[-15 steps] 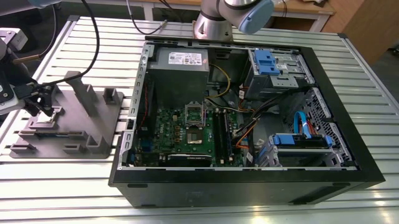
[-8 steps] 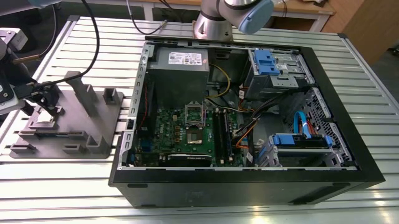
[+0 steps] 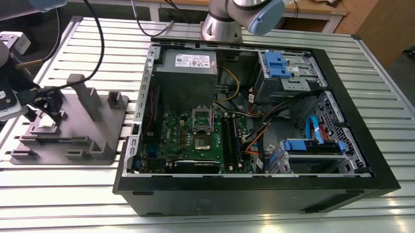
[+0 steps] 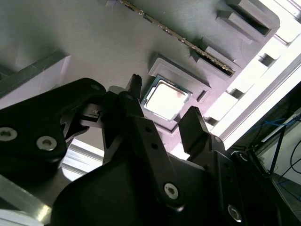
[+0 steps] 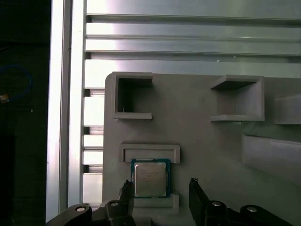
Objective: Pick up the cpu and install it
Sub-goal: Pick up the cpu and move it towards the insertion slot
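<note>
My gripper (image 3: 46, 115) hangs over the grey moulded tray (image 3: 97, 126), at the end of the tray toward the exterior view's left. Its two black fingers stand apart and nothing is clamped between them. In both wrist views the fingers (image 5: 194, 188) reach down on either side of the cpu (image 5: 150, 178), one tip just beside one edge and the other a little further off the opposite edge. I cannot tell whether the nearer tip touches the chip.

The cpu lies flat in a shallow square nest of the tray (image 5: 197, 141), pale metal top facing up, with low raised lips of grey plastic along two opposite sides. In the second wrist view the cpu (image 4: 165, 99) shows bright between my fingertips, and my gripper (image 4: 163, 105) sits right above it. In the exterior view the cpu (image 3: 44, 125) is a small pale patch under my fingers.

The tray carries upright posts (image 3: 84, 94) and rests on the slatted aluminium table (image 3: 77, 43). On the exterior view's right of the tray stands the open computer case (image 3: 259, 194), just beside it, with the green circuit board (image 3: 178, 133) lying inside, well apart from the chip
</note>
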You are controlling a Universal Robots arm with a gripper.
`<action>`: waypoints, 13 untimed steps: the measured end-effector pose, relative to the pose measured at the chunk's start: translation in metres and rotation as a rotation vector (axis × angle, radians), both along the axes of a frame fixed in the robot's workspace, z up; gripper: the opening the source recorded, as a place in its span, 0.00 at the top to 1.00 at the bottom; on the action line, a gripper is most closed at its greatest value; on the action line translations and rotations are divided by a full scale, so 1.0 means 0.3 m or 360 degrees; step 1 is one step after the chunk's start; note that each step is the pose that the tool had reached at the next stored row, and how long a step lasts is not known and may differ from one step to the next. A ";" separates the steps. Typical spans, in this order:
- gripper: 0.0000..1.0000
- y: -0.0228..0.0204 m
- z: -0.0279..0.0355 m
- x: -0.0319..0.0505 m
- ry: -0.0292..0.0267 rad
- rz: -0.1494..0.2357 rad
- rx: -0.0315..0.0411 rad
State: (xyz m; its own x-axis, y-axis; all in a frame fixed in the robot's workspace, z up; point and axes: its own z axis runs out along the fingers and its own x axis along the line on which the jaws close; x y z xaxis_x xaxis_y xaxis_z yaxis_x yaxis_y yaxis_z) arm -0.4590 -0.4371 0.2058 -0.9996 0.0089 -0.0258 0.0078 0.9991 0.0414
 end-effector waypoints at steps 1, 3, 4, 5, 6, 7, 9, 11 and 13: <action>0.41 0.000 -0.001 0.000 0.00004 0.0000 0.0000; 0.41 0.000 -0.001 0.000 0.00003 0.0000 0.0000; 0.41 0.001 -0.002 0.000 0.00000 0.0000 0.0000; 0.41 0.002 -0.002 0.000 -0.00001 0.0000 0.0000; 0.41 0.002 -0.002 0.000 -0.00001 0.0000 0.0000; 0.41 0.002 -0.002 0.000 0.00000 0.0000 0.0000; 0.41 0.002 -0.002 0.000 0.00002 0.0000 0.0000; 0.41 0.002 -0.002 0.000 0.00002 0.0000 0.0000; 0.41 0.003 -0.004 0.000 0.00000 0.0000 0.0000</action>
State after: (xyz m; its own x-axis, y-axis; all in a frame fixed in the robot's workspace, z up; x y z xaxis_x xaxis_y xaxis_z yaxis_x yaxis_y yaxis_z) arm -0.4590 -0.4364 0.2046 -0.9996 0.0088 -0.0258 0.0078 0.9991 0.0414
